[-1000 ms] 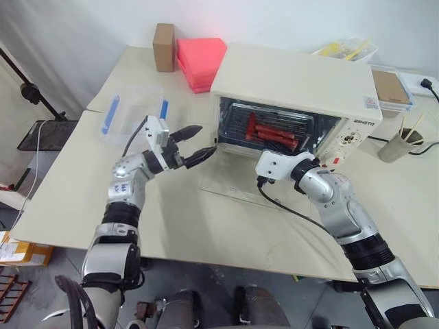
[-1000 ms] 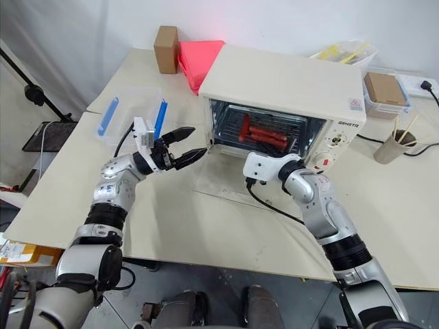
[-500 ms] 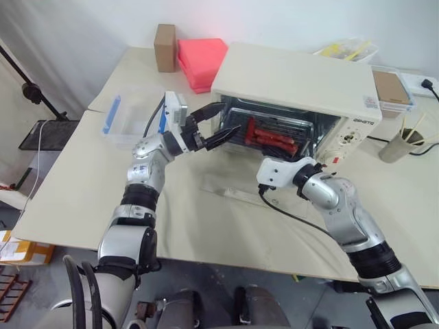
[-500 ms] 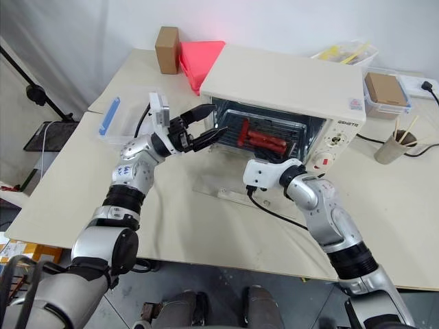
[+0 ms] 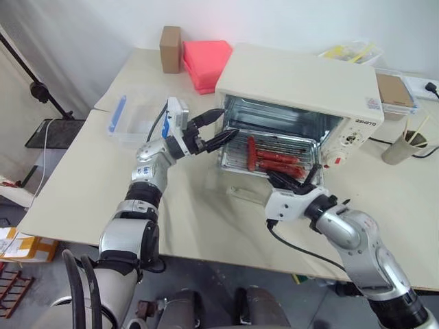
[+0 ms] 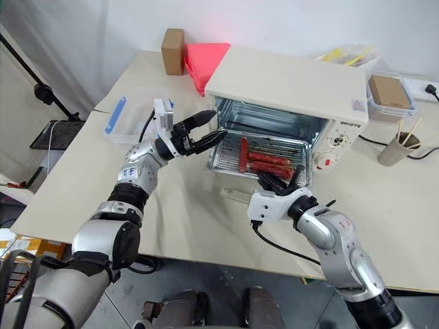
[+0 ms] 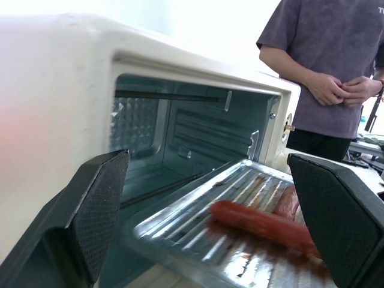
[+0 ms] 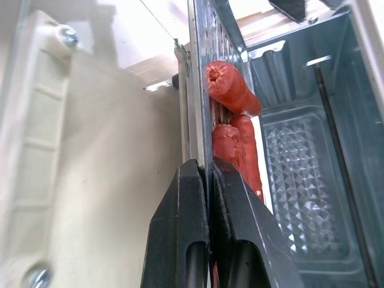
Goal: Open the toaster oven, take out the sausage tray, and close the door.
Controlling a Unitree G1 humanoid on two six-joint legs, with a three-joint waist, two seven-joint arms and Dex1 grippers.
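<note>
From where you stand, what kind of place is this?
Probably a lab or test room set up as a mock kitchen: a toaster oven on a plain table, a tripod stand beside it, and a person watching.

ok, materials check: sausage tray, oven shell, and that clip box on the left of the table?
Sausage tray: looks like bare metal, silvery, ribbed and reflective, with greasy stains near the sausages. Toaster oven shell: cream, matte and even; probably painted sheet metal, though plastic cannot be ruled out. Its cavity walls are shiny embossed metal. Clip box: clear plastic, the table showing through, with blue clips.
</note>
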